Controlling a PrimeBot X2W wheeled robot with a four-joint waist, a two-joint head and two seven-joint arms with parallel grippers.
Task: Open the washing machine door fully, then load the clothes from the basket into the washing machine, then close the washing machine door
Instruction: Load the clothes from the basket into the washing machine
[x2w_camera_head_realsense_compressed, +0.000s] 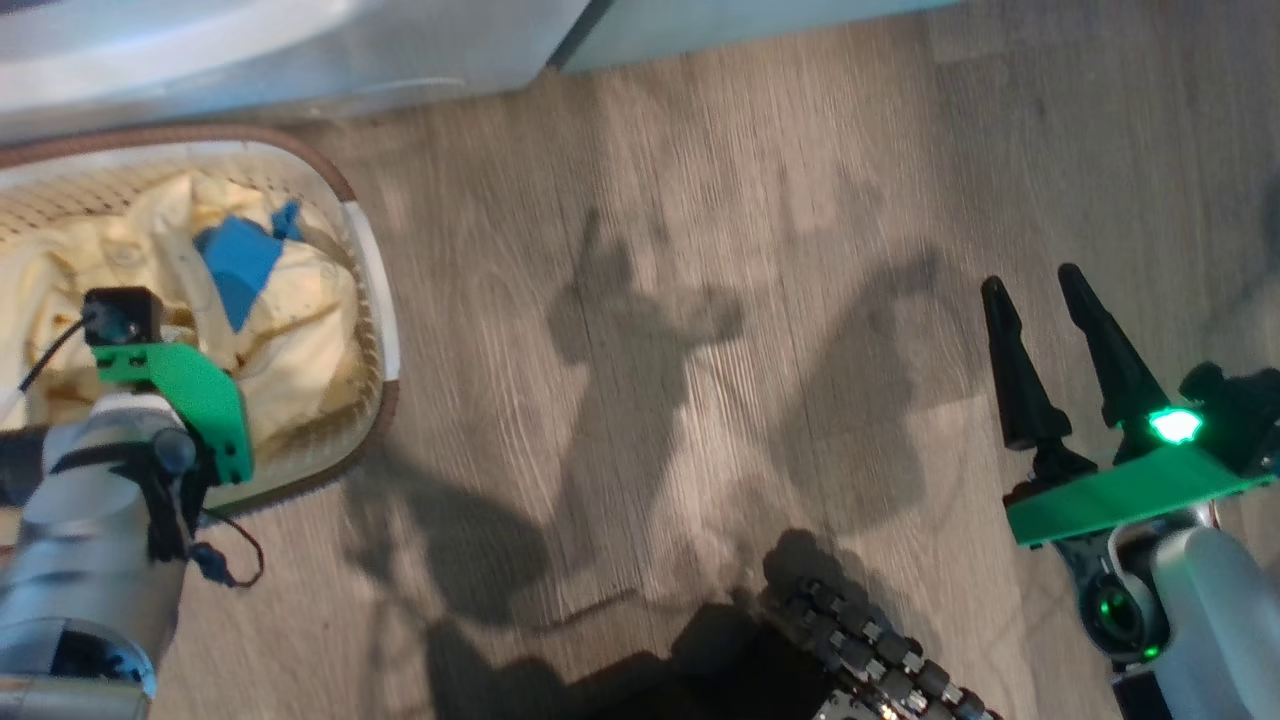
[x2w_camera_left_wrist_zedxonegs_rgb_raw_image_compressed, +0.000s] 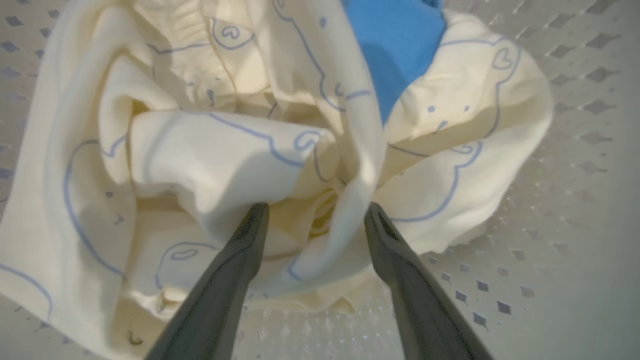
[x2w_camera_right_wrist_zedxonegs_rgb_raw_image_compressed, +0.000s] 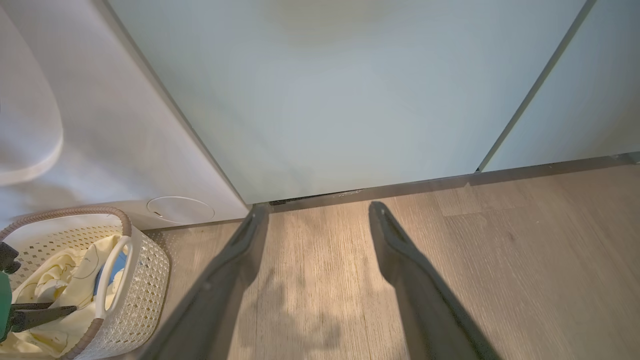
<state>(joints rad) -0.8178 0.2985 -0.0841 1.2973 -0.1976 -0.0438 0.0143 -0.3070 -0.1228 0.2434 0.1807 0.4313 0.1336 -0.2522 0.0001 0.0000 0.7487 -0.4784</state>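
Left hand (x2w_camera_left_wrist_zedxonegs_rgb_raw_image_compressed: 316, 207) agape over crumpled soft yellow clothes (x2w_camera_left_wrist_zedxonegs_rgb_raw_image_compressed: 225, 165) in perforated cream basket (x2w_camera_left_wrist_zedxonegs_rgb_raw_image_compressed: 575, 125)

We see bright light, dark arm shadows on the floor (x2w_camera_head_realsense_compressed: 700, 200), motion blur, and bowed wrist-view edges.

Left tool (x2w_camera_left_wrist_zedxonegs_rgb_raw_image_compressed: 316, 212) spread, pointing down, right tool (x2w_camera_head_realsense_compressed: 1032, 280) spread, hovering at lower right
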